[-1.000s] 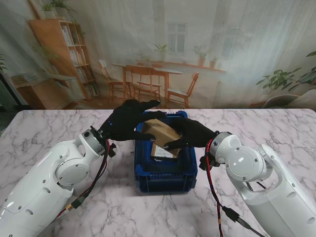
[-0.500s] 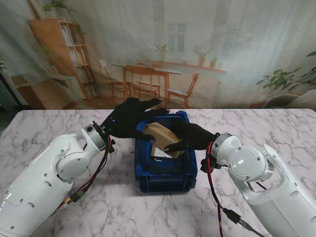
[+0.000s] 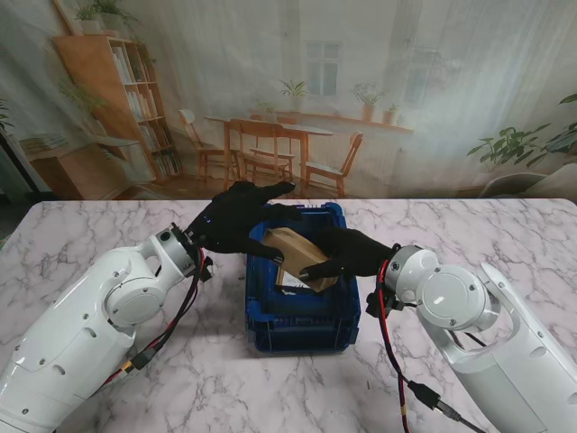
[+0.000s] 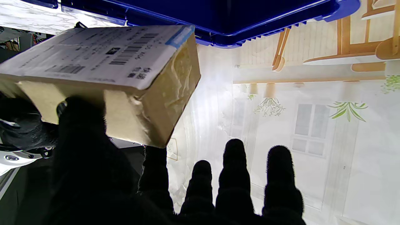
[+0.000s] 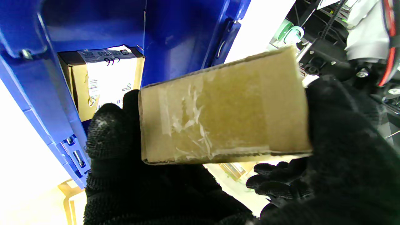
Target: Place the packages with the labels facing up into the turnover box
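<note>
Over the marble table (image 3: pixel 108 230), the blue turnover box (image 3: pixel 303 316) is seen centered between both arms. A cardboard package (image 3: pixel 300 253) is held tilted above it, pinched by the right hand (image 3: pixel 347 253). Left hand (image 3: pixel 236 221): fingers spread, thumb touching the package. A second labelled package (image 5: pixel 106 78) is lying inside.

Labelled package (image 5: pixel 106 81) already inside blue box (image 3: pixel 302 325)

a printed backdrop (image 3: pixel 379 99) shows a bookshelf (image 3: pixel 113 108), wooden dining table (image 3: pixel 270 126) with chairs, windows, potted plants.
</note>
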